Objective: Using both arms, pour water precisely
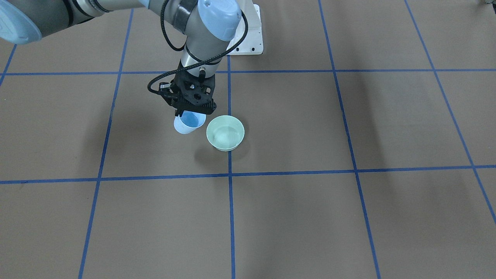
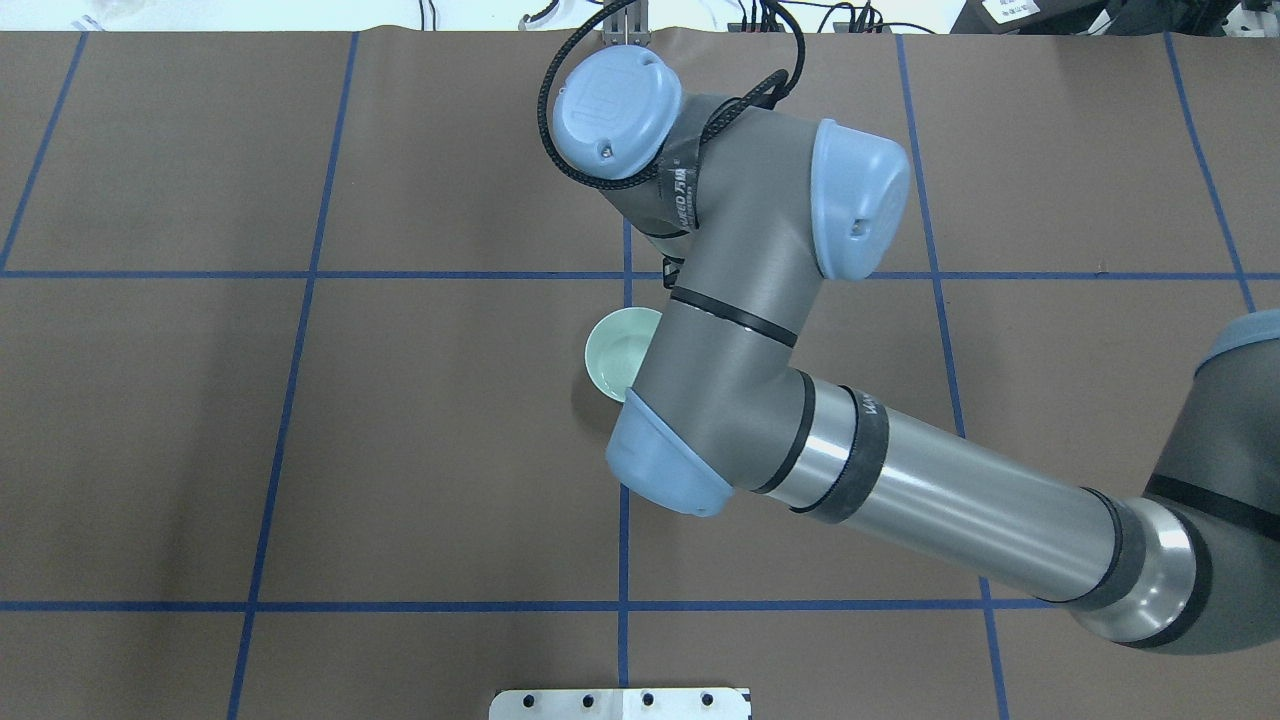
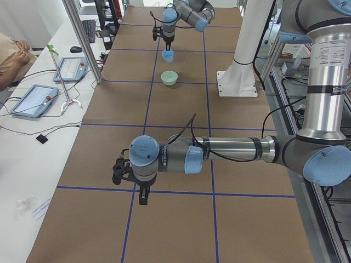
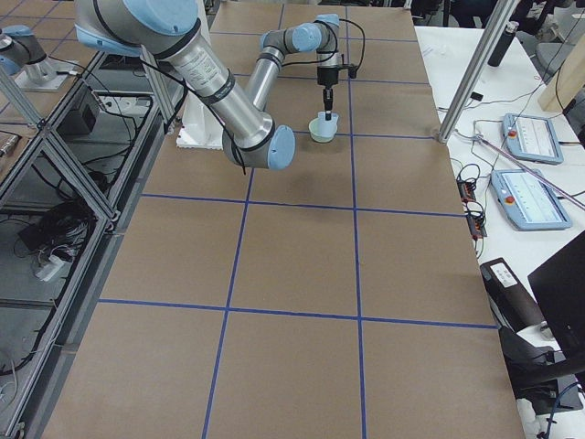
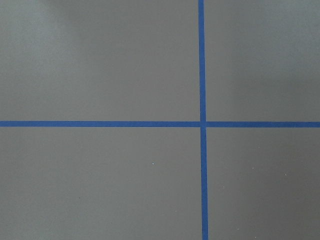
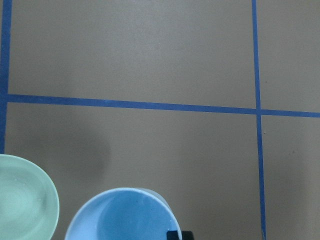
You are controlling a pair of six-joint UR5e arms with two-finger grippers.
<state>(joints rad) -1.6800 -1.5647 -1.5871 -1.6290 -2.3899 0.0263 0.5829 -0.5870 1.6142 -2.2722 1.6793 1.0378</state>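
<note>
A brown matte table cover (image 1: 348,217) fills the work surface, crossed by blue tape lines (image 1: 231,217) in a grid. A white fixed pedestal (image 1: 251,38) stands at its robot side. On the operators' side, in the left-end view, runs a white bench (image 3: 33,148) with flat control tablets (image 3: 33,100) and an aluminium post (image 3: 82,38)

No water shows in a pale green round bowl (image 1: 208,131). The bowl sits upright on a tape line near the table's middle

The right arm (image 2: 900,490) reaches over it, wrist pointing down. The right gripper (image 1: 190,111) is clamped on the rim of a small light-blue plastic cup (image 1: 186,126), and one black fingertip (image 6: 179,235) shows at that rim in the wrist view. The cup is just beside the bowl, not touching it. It hangs well clear of the cover. The left arm (image 3: 236,149) is held high over the table, well apart from both vessels. Its left gripper (image 3: 123,171) faces the cover and a tape crossing; how far its jaws stand apart I cannot tell
</note>
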